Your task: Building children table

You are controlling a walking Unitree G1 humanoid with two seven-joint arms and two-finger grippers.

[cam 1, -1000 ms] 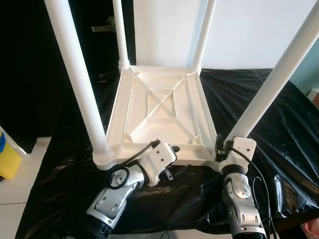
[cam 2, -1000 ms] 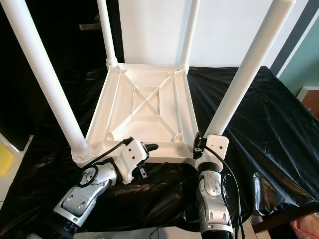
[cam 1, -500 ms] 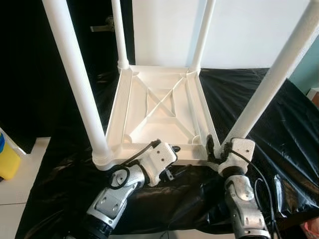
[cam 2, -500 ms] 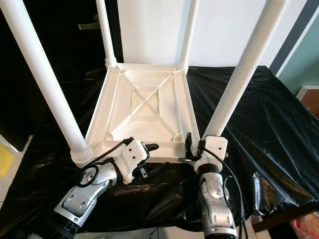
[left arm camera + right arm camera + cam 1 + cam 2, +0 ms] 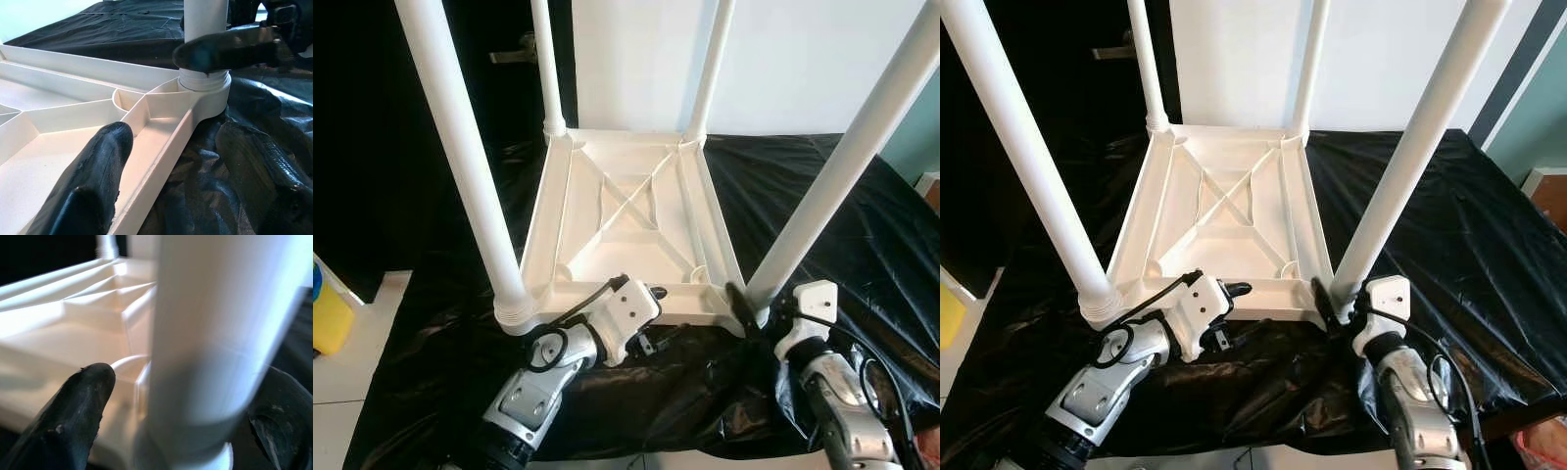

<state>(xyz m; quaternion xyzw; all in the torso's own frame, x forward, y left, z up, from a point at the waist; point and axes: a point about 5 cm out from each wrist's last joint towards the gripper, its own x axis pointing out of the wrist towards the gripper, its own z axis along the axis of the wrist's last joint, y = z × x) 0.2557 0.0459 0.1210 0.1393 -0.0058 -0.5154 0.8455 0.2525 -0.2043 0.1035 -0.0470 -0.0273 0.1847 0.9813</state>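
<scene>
My right gripper (image 5: 195,396) brackets the near right leg (image 5: 1400,166) just above its socket, fingers (image 5: 73,416) spread either side, not visibly pinching; my left gripper (image 5: 171,171) straddles the near rim of the upturned white table (image 5: 626,211), fingers (image 5: 98,171) spread, one inside the frame, one over the black sheet (image 5: 862,225); the table lies top-down on that sheet, all four legs up. The risk, as I judge it: a loose hold lets the leg turn crooked or sit unseated in its socket; the slick sheet could let the frame slide under my push.
</scene>
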